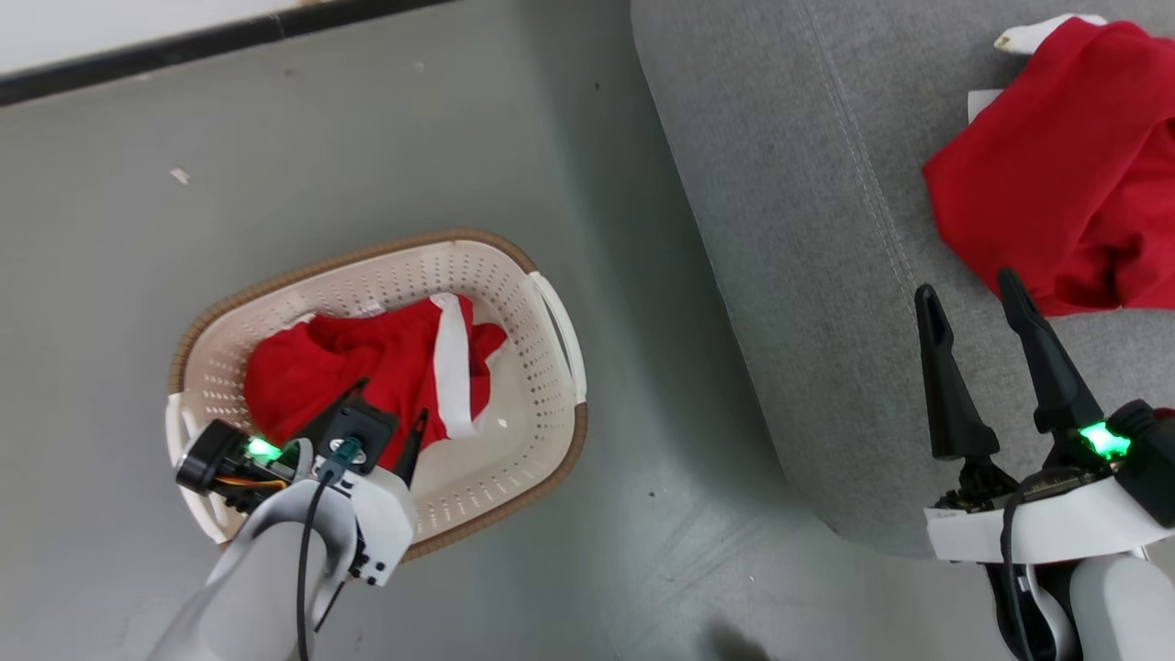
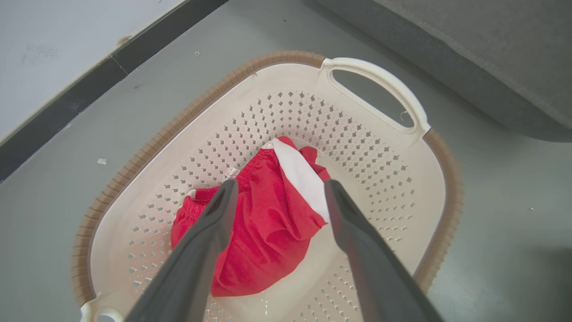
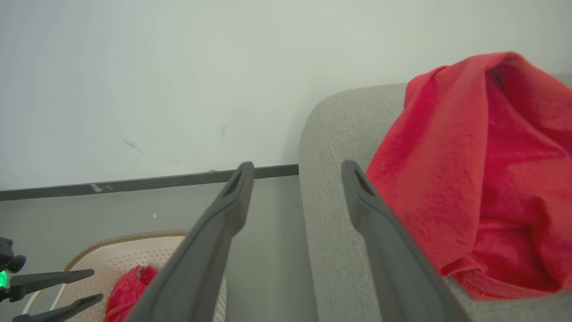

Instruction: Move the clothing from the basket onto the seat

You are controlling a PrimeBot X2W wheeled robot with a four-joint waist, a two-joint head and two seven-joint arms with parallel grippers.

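One red garment (image 1: 1056, 165) already lies crumpled on the grey seat (image 1: 808, 275), well in from the long edge that faces the basket. A second garment (image 1: 367, 376), red with a white band across it, sits bunched in the bottom of the cream basket (image 1: 551, 303), which stands on the grey floor (image 1: 275, 184) beside the seat. The job therefore looks about half done, with one lift and carry left. The left gripper (image 2: 280, 183) hangs over the basket with its two dark fingers spread apart on either side of the second garment. It clamps nothing, and whether the tips touch the cloth is unclear. The right gripper (image 1: 964, 282) hovers above the seat just beside the red garment, its fingers also apart and empty. The head view takes in both garments at once. The left wrist view adds the gathered waistband and a white basket handle (image 2: 380, 89). The right wrist view adds the pale wall (image 3: 178, 67) and the dark skirting (image 3: 134, 183) beyond the basket.
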